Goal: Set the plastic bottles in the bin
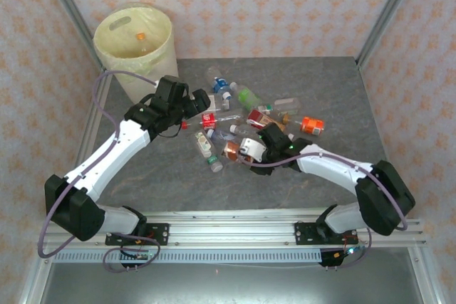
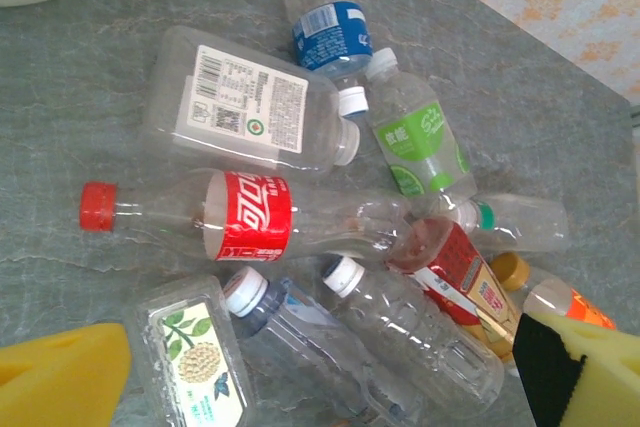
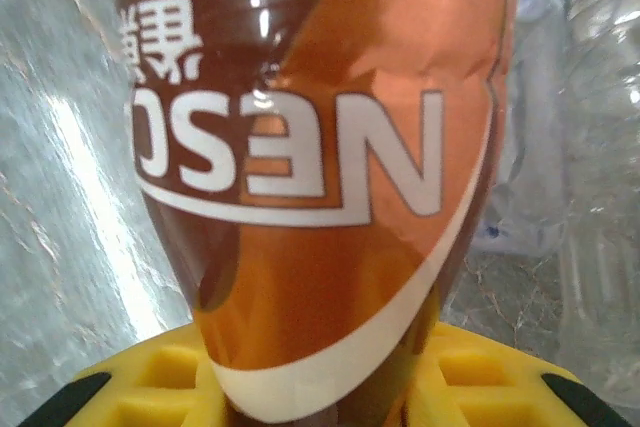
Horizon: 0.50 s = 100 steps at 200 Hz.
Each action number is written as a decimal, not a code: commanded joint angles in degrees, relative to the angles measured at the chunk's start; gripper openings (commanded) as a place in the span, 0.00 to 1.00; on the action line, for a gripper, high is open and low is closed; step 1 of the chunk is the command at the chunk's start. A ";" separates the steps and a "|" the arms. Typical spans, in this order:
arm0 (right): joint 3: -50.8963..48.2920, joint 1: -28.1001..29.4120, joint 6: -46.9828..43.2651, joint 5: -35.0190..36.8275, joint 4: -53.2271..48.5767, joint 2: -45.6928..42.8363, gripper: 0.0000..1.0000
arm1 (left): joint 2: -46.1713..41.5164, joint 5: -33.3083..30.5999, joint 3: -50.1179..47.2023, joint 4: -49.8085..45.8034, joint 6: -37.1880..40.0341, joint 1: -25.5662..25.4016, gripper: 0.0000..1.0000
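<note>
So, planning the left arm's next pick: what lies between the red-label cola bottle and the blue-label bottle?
In the left wrist view, a clear bottle with a white barcode label lies between the red-label cola bottle and the blue-label bottle.

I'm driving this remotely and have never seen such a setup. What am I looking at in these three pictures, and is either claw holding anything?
You see two white robot arms bolted at the near edge of the table, each ending in a two-finger gripper. The wide picture comes from a fixed camera above and behind them. The other two come from small cameras on the wrists.

On the grey table lies a heap of plastic bottles. The bin stands at the far left, and one orange-capped bottle is already inside.

The left gripper is open at the heap's left edge, and its camera looks down on a red-labelled bottle among others. The right gripper is shut on a brown-labelled bottle, seen close up by its wrist camera.
</note>
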 commanded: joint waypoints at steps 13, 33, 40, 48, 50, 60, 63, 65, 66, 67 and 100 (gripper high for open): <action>0.24 -0.26 16.83 -2.37 8.77 -3.22 0.20 | -0.65 7.73 -3.05 9.58 1.36 -0.21 1.00; 0.49 -0.59 27.78 -4.57 15.76 -3.35 0.17 | -1.50 12.34 -5.05 15.32 2.43 -0.20 1.00; -0.26 -0.59 31.52 -4.76 19.48 -3.56 0.16 | -1.46 12.26 -5.09 15.09 2.63 -0.17 1.00; -1.63 -0.59 35.39 -3.97 24.13 -3.73 0.15 | -1.37 11.72 -5.00 14.42 2.72 -0.20 1.00; -1.86 -0.59 36.61 -3.64 25.26 -3.75 0.15 | -1.41 11.39 -4.96 14.12 2.68 -0.18 1.00; -3.39 -0.58 40.20 -2.90 29.81 -3.84 0.16 | -1.31 10.45 -4.98 13.05 2.55 -0.20 1.00; -3.62 -0.59 40.60 -2.91 30.61 -3.84 0.16 | -1.26 10.28 -5.00 12.87 2.51 -0.22 1.00; -3.70 -0.59 40.97 -2.92 31.03 -3.89 0.16 | -1.21 10.15 -5.04 12.79 2.47 -0.21 1.00; -3.73 -0.59 41.13 -2.92 31.19 -3.87 0.17 | -1.18 10.13 -5.02 12.75 2.47 -0.21 1.00; -3.79 -0.59 41.26 -2.92 31.31 -3.81 0.17 | -1.17 10.12 -5.05 12.72 2.42 -0.21 1.00; -2.62 -0.11 40.59 -3.16 31.04 -2.44 0.19 | 0.66 19.16 -4.90 16.43 1.24 -0.29 1.00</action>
